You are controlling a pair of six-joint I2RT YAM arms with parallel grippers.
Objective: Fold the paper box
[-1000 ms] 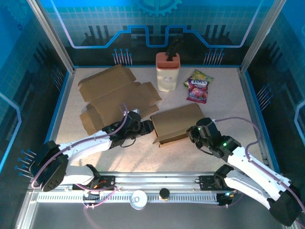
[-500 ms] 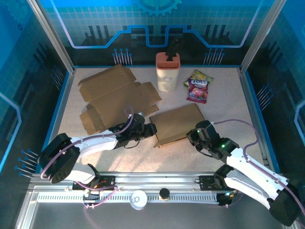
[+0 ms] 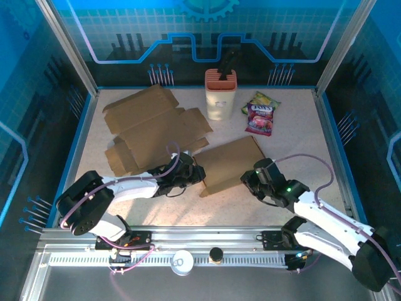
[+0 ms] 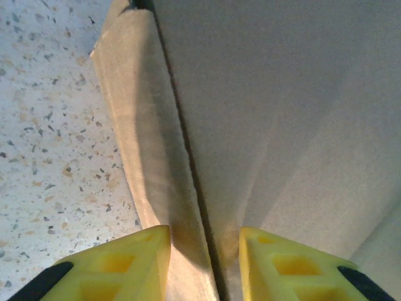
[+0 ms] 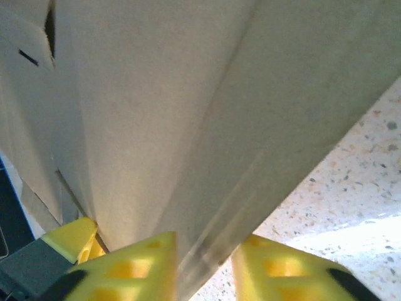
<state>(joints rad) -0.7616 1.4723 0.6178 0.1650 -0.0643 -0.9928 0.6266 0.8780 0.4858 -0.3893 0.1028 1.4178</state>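
Both grippers at the paper box (image 3: 229, 164), in the middle of the table.
I would press the left gripper (image 3: 199, 173) and right gripper (image 3: 247, 182) evenly along the creases. The wrist cameras show each pair of jaws narrowly apart astride a cardboard edge; whether they pinch it I cannot tell. The top camera gives the whole box.

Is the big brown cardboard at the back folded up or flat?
Flat: the big brown cardboard sheet lies spread out on the speckled table, flaps showing.
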